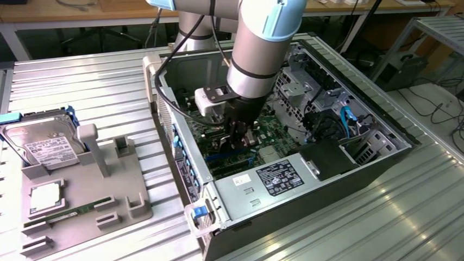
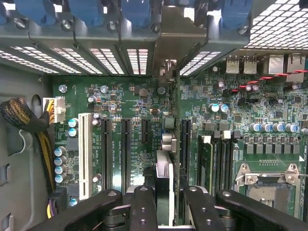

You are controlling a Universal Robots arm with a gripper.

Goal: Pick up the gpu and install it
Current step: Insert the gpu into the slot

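Gpu stands edge-on among motherboard slots, clamped in the jaws, slot walls close alongside.

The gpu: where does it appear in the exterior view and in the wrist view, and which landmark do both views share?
Exterior view: the gpu is at the arm's tip, inside the case, and hard to make out.
Wrist view: the gpu is edge-on between the fingers, near the slots.
Shared landmark: the green motherboard.
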